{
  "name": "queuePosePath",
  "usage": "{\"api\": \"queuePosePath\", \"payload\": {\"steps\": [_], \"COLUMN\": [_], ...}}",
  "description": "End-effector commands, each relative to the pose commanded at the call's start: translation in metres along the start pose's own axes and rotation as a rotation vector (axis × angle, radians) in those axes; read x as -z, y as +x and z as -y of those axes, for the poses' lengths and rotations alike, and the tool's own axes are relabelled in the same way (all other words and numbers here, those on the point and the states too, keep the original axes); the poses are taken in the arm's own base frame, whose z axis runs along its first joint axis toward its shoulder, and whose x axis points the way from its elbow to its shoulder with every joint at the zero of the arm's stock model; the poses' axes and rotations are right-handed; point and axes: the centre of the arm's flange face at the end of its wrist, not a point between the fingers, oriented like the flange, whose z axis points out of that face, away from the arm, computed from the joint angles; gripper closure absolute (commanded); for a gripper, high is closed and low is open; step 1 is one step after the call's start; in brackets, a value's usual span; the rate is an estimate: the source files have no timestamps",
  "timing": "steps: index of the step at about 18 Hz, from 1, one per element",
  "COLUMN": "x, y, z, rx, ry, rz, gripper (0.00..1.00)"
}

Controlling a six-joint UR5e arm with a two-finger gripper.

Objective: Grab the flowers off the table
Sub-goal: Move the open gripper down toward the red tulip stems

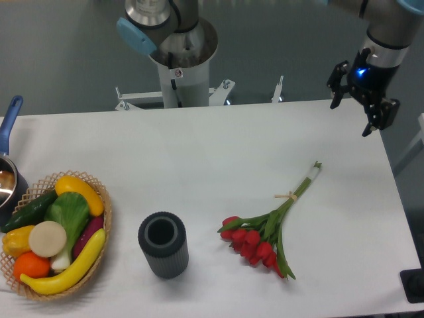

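Near edge: one dark grey cylinder vase (163, 244) upright; one wicker basket (101, 199) of vegetables at left; one bunch of flowers (265, 235) lying flat on the table (218, 146), right of vase. Far right: gripper (350, 111) aloft, fingers spread, holding nothing

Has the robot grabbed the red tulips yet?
No, the flowers lie flat on the table, while the gripper hangs apart from them, over the far right corner, holding nothing.
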Motion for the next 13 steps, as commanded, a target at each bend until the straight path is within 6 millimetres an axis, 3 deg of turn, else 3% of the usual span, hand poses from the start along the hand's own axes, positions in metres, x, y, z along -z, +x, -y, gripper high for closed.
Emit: {"api": "queuePosePath", "payload": {"steps": [6, 13], "x": [0.000, -0.026], "y": [0.000, 0.002], "z": [0.002, 0.021], "rx": [0.038, 0.240], "ry": [0.047, 0.101], "rz": [0.008, -0.026], "gripper": [0.00, 0.00]}}
